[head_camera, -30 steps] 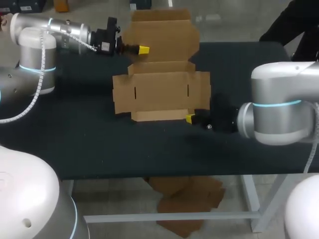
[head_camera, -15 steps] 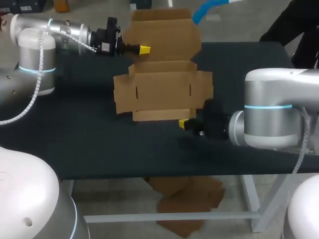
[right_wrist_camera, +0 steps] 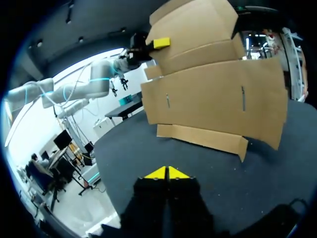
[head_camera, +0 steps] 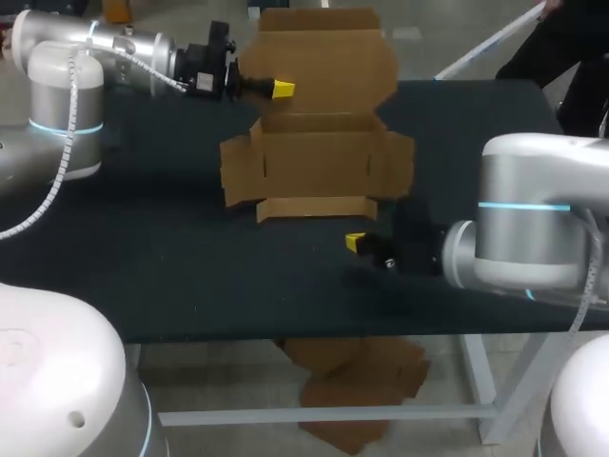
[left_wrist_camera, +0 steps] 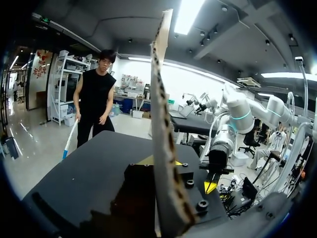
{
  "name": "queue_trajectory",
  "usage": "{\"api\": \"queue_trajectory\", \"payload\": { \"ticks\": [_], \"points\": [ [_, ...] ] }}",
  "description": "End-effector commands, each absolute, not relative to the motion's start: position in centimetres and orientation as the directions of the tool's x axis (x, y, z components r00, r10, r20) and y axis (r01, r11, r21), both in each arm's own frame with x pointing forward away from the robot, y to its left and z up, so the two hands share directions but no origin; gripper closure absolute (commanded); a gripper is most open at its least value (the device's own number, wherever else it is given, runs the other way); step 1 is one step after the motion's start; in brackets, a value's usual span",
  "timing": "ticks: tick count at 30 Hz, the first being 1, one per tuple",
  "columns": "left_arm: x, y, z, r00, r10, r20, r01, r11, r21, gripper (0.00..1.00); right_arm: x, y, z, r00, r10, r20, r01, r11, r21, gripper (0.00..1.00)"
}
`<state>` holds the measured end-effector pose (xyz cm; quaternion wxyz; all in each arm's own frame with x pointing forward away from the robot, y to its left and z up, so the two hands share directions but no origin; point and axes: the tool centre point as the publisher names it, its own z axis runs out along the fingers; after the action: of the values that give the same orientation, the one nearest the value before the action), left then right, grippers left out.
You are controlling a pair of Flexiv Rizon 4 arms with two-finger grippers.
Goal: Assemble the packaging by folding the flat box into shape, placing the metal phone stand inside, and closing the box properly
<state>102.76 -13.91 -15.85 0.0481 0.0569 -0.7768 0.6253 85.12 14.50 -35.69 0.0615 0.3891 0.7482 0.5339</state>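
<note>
Where the bench [head_camera: 190, 276] carries the flat cardboard box [head_camera: 319, 167], its rear panel [head_camera: 324, 48] now stands higher, pinched by the left end effector [head_camera: 281, 89]. The right end effector [head_camera: 354, 242], tips together and empty, has backed off the front flap [head_camera: 314, 208]; folding has barely begun.

Right gripper [right_wrist_camera: 167, 173]: yellow tips pressed together, nothing between them, apart from the box. Dark table [right_wrist_camera: 124, 158] under it. Flat cardboard box [right_wrist_camera: 218, 94] is ahead at 12–1 o'clock, with its narrow front flap [right_wrist_camera: 198, 136] nearest me. Its far panel [right_wrist_camera: 198, 25] is tilted up. Left gripper [right_wrist_camera: 158, 43] is at that panel's edge at 12 o'clock, one yellow tip on its face. Left arm [right_wrist_camera: 94, 84] runs off toward 10 o'clock.
</note>
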Motion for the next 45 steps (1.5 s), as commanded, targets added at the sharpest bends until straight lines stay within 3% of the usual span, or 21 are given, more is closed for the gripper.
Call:
{"api": "queue_trajectory", "payload": {
  "ticks": [1, 9, 23, 45],
  "points": [
    [101.4, -14.2, -15.0, -0.988, -0.083, 0.131, -0.147, 0.22, -0.964, 1.0, 84.3, 14.3, -35.8, -0.694, 0.646, 0.317, 0.484, 0.093, 0.87, 1.0],
    [100.1, -14.5, -14.6, -0.986, -0.084, 0.145, -0.159, 0.209, -0.965, 1.0, 83.2, 14.6, -35.8, -0.693, 0.661, 0.286, 0.463, 0.105, 0.88, 1.0],
    [101.7, -12.9, -16.2, -0.941, -0.012, 0.338, -0.335, 0.172, -0.927, 1.0, 83.0, 15.9, -36.3, -0.673, 0.698, 0.245, 0.444, 0.116, 0.889, 1.0],
    [102.1, -13.0, -16.5, -0.934, 0.042, 0.355, -0.338, 0.215, -0.916, 1.0, 83.9, 17.4, -37.3, -0.66, 0.718, 0.224, 0.449, 0.138, 0.883, 1.0]
  ]
}}
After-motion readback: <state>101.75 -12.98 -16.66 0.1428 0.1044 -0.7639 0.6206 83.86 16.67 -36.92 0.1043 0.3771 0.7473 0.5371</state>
